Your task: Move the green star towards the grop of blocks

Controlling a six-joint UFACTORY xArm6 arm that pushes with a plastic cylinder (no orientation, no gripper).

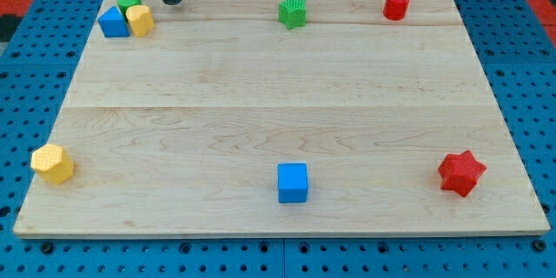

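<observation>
The green star (pixel 294 11) lies near the view's top, a little right of centre. A group of three touching blocks sits at the top left: a blue triangular block (pixel 112 23), a green round block (pixel 129 2) and a yellow block (pixel 140 20). My tip (pixel 171 1) rests on the board just right of this group, close to the yellow block and not touching it. The green star is well to the right of my tip.
A red cylinder (pixel 396 4) stands at the top right. A red star (pixel 461 173) lies at the bottom right, a blue cube (pixel 293 182) at the bottom centre, a yellow hexagonal block (pixel 53 163) at the bottom left. The wooden board (pixel 278 95) rests on a blue perforated table.
</observation>
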